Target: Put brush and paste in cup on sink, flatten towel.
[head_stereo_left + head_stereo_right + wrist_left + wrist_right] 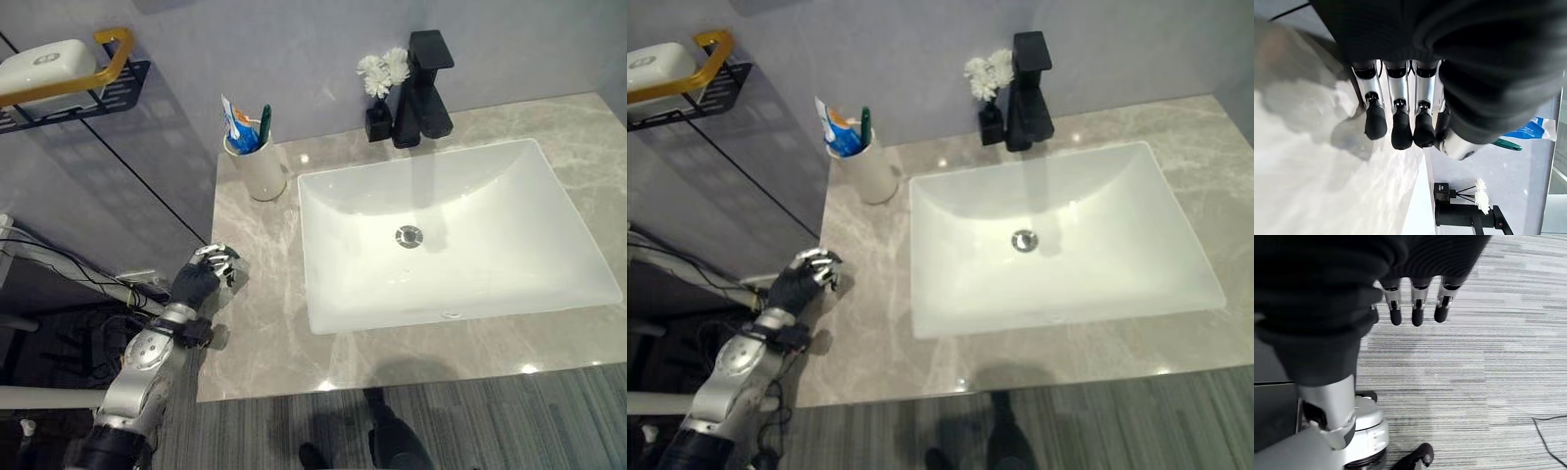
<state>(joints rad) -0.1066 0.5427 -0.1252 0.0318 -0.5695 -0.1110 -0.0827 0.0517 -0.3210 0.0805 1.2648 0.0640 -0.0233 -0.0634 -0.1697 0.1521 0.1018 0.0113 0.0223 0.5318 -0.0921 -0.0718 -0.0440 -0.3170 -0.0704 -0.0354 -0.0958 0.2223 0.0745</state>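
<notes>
A white cup (260,168) stands on the grey marble counter (265,333) at the back left, beside the sink. A blue and white toothpaste tube (238,127) and a green toothbrush (265,122) stand upright in it. My left hand (204,274) hovers over the counter's left edge, well in front of the cup. Its fingers (1400,132) hang loosely bent, tips just above the marble, holding nothing. My right hand (1418,308) hangs low over the striped floor, fingers relaxed and empty.
A white rectangular sink (549,284) fills the counter's middle. A black faucet (426,88) and a small black vase of white flowers (380,93) stand behind it. A black and gold wall shelf (108,83) with a soap dish hangs at the far left.
</notes>
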